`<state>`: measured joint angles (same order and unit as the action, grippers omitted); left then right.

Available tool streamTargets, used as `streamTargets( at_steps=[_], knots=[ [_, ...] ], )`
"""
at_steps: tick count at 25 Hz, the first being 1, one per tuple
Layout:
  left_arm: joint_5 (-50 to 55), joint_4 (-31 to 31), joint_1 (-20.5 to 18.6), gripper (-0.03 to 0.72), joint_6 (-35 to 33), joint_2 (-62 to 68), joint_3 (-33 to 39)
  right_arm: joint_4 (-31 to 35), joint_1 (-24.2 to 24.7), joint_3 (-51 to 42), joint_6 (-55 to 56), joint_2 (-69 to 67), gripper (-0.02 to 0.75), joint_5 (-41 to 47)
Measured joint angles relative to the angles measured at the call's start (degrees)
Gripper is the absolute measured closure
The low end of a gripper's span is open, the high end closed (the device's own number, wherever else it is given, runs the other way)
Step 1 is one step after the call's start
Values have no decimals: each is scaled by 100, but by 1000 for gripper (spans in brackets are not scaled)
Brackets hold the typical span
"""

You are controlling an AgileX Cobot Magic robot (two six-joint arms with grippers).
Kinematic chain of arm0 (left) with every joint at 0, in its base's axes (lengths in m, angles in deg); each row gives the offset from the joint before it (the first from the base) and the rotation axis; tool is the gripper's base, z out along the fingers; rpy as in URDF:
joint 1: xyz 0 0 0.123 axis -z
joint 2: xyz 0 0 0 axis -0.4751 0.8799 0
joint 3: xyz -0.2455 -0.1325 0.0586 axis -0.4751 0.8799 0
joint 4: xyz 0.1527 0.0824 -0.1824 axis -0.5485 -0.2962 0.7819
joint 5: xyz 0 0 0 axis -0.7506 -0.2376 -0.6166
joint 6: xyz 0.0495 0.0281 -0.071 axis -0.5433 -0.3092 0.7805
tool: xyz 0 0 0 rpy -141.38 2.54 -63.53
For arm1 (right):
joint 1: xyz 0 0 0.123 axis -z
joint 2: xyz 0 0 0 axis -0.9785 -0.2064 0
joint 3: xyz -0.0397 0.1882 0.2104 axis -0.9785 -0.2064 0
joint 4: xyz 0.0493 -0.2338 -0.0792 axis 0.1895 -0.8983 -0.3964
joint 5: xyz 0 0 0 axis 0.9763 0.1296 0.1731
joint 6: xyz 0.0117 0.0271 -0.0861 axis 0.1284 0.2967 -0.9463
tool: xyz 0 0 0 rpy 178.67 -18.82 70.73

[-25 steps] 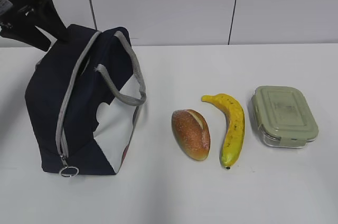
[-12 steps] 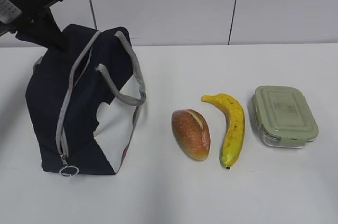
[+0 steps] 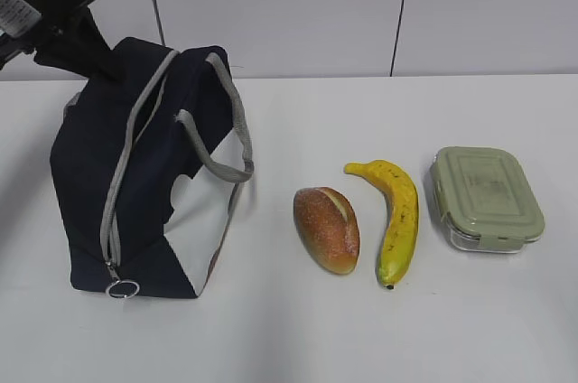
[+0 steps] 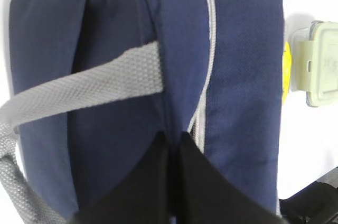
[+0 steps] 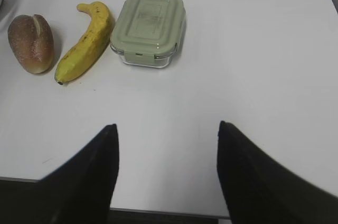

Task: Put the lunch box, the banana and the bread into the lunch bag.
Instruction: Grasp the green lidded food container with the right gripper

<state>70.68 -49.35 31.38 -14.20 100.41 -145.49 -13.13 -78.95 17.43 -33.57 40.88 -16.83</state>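
Navy lunch bag (image 3: pixel 135 175) pinched by left gripper (image 4: pixel 173 145).

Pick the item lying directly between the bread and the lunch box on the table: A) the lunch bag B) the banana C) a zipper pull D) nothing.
B: in the exterior view the banana lies with the bread on its left and the lunch box on its right; the lunch bag stands farther left.

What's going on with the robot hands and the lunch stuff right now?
Left hand shut on lunch bag fabric beside its zipper. Right hand open, empty. Bread, banana, lunch box on the table, outside the bag. Nothing blocking them.
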Motion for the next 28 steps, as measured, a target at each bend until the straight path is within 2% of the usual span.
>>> streamTargets(
  at_steps=[18, 28],
  knots=[
    [10, 42, 0, 688, -5, 0, 0, 12, 0, 0, 0, 0, 300, 0],
    [33, 136, 0, 688, -5, 0, 0, 468, 0, 33, 0, -119, 300, 0]
  ],
)
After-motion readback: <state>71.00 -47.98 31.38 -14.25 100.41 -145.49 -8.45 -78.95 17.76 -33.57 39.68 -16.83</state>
